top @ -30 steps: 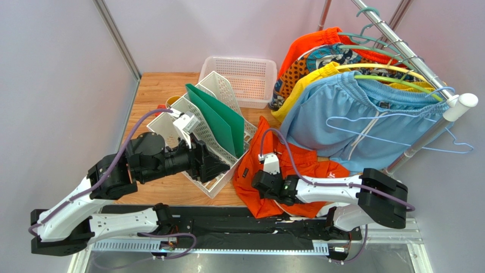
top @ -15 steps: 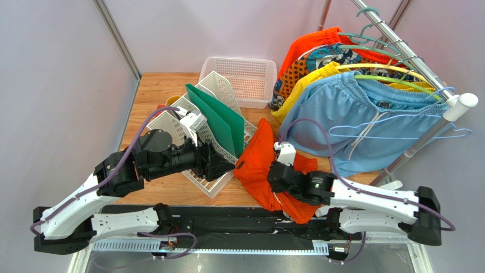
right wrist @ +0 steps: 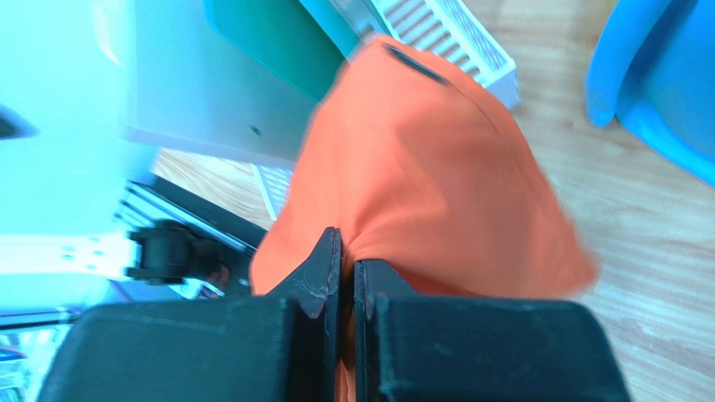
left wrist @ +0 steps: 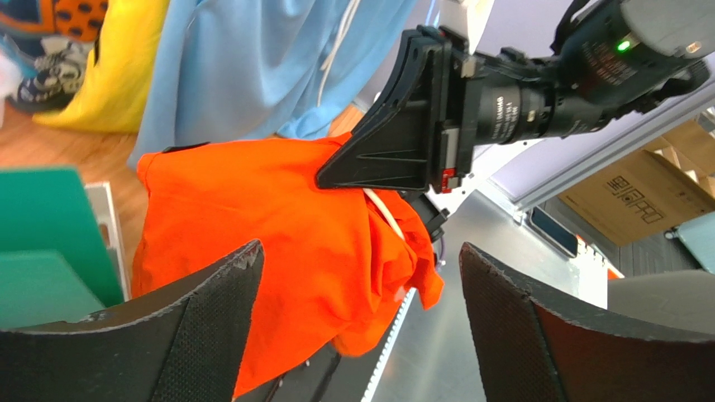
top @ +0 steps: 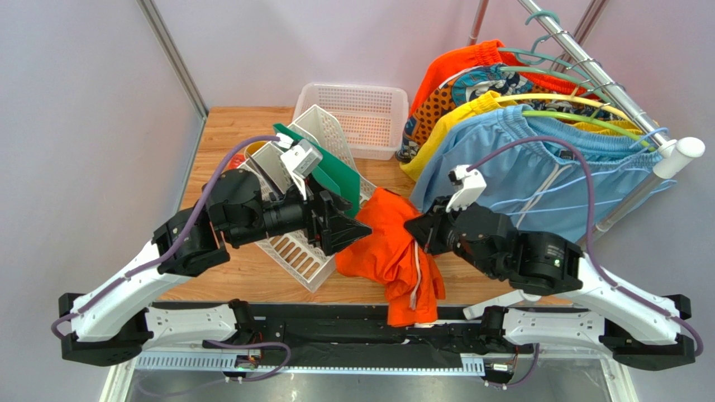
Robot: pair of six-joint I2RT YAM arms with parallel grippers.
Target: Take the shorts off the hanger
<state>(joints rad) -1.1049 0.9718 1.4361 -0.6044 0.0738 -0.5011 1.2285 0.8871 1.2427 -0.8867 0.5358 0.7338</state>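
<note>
Right gripper (right wrist: 344, 251) has raised the orange shorts (top: 386, 243), pinching a fold; left gripper (left wrist: 359, 251) stands spread; expect limp, light cloth: grip the waistband

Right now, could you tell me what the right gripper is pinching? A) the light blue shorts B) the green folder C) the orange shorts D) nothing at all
C: in the right wrist view the right gripper has its jaws closed together on a fold of the orange shorts, whose cloth bunches up right at the fingertips.
</note>
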